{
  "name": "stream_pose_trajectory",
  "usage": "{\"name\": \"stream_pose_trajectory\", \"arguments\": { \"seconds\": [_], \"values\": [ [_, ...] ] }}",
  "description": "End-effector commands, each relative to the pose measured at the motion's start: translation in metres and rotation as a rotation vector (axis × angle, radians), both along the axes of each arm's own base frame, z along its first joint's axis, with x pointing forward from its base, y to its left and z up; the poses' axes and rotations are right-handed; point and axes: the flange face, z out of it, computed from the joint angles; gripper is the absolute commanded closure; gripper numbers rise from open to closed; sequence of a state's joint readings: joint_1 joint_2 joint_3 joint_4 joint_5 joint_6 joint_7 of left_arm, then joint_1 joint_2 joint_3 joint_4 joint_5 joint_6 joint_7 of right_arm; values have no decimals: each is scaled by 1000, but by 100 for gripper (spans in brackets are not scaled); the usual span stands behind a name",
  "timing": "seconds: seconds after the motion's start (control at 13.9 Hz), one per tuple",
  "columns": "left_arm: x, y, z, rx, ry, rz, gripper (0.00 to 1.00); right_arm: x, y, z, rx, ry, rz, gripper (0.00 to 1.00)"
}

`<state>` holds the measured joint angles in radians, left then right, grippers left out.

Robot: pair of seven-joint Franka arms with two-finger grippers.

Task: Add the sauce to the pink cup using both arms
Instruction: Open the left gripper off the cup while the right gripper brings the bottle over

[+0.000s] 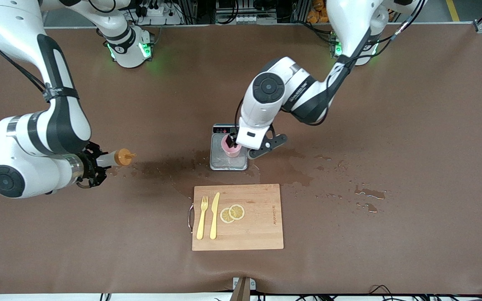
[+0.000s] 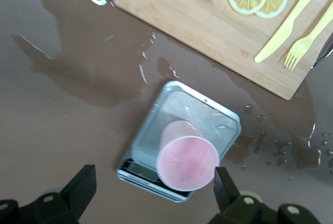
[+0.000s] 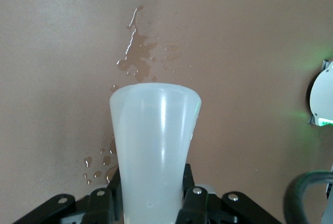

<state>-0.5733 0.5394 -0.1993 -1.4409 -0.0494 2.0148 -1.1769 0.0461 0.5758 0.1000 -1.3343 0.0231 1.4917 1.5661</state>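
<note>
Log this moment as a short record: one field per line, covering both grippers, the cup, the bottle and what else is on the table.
pink cup: upright on the steel scale
left gripper: open, fingers well above the cup, not gripping it
right gripper: shut on the sauce bottle, held above the table at the right arm's end, nozzle toward the scale
cutting board: nearer the front camera than the scale; holds fork, knife, two lemon slices
table: wet patches around the scale
</note>
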Motion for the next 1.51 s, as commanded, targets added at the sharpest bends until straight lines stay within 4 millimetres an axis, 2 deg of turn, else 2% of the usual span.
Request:
{"name": "stream_pose_trajectory", "arguments": {
  "seconds": [0.0, 0.29, 0.43, 0.65, 0.86, 1.08, 1.22, 1.37, 1.44],
  "values": [
    [10, 43, 32, 42, 12, -74, 0, -11, 29, 9, -89, -13, -33, 55],
    [37, 119, 64, 74, 54, -147, 0, -23, 73, 9, -147, -2, -76, 55],
    [44, 155, 71, 82, 85, -210, 0, -31, 91, 10, -173, 15, -93, 55],
    [43, 196, 79, 88, 102, -262, 0, -42, 126, 10, -226, 3, -114, 55],
    [26, 226, 83, 104, 121, -272, 0, -56, 164, 4, -273, -3, -160, 55],
    [6, 238, 86, 129, 169, -285, 0, -69, 195, -5, -343, -23, -178, 55],
    [3, 264, 91, 131, 204, -305, 0, -82, 210, -6, -391, -8, -183, 56],
    [15, 294, 90, 112, 202, -331, 0, -91, 220, -7, -437, -12, -191, 56],
    [21, 304, 94, 115, 182, -364, 0, -97, 233, -12, -477, -19, -201, 56]
  ]
}}
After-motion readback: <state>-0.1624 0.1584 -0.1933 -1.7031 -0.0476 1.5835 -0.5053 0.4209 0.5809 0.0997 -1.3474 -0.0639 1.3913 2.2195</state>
